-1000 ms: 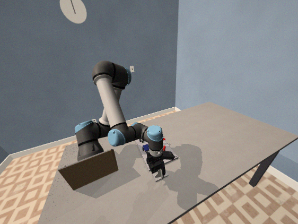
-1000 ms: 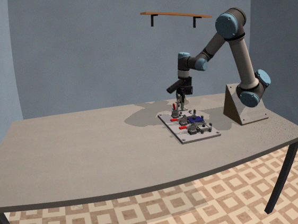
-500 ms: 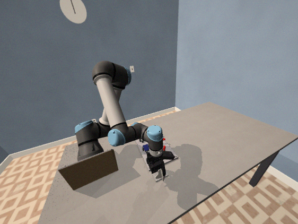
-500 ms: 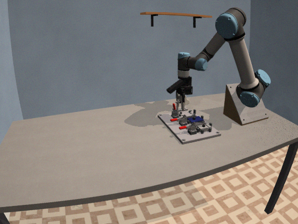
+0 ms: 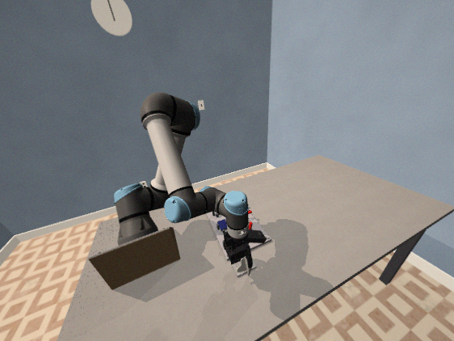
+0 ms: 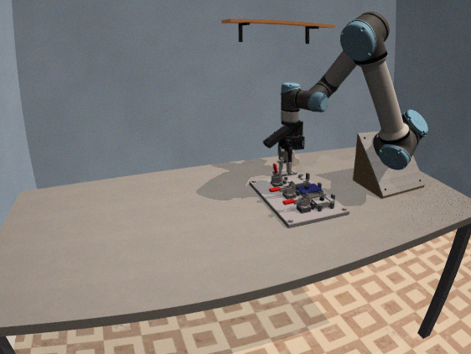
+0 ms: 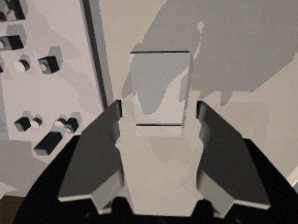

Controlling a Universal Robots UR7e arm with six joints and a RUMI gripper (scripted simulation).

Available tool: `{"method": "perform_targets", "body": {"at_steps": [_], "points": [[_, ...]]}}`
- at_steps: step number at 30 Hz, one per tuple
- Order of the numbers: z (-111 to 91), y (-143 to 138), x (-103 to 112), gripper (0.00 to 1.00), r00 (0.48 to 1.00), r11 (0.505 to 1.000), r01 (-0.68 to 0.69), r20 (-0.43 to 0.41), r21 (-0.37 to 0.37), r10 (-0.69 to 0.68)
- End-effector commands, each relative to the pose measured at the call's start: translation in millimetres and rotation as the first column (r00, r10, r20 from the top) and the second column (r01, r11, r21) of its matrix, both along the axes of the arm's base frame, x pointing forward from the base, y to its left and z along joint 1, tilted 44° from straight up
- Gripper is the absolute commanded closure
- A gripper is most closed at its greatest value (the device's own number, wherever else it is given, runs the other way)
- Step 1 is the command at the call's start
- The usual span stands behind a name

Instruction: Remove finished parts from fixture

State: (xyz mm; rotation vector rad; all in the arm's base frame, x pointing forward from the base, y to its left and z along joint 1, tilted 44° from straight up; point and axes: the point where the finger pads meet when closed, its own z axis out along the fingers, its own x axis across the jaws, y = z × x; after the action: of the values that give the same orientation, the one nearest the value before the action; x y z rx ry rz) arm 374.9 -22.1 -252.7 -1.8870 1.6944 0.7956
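My end effector stands apart, gripping nothing. The grey finished part lies flat on the bench, just right of the fixture edge, between my fingers.

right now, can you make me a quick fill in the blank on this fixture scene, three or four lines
1. The grey part lies on the table beside the fixture plate, and the gripper fingers are ____ of it.
2. The part still sitting in the fixture's middle station is coloured ____.
3. The clamp handles on the fixture are coloured ____.
4. In the wrist view, the fixture plate lies to the ____ of the grey part.

Missing words: clear; blue; red; left
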Motion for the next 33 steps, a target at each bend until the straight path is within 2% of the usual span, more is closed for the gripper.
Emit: {"method": "perform_targets", "body": {"at_steps": [1,18,33], "points": [[0.1,-0.6,0.4,0.53,1.0,1.0,0.001,0.001,-0.001,-0.001],[4.1,-4.4,0.9,0.53,1.0,1.0,0.001,0.001,-0.001,-0.001],[37.0,-36.1,5.7,0.53,1.0,1.0,0.001,0.001,-0.001,-0.001]]}}
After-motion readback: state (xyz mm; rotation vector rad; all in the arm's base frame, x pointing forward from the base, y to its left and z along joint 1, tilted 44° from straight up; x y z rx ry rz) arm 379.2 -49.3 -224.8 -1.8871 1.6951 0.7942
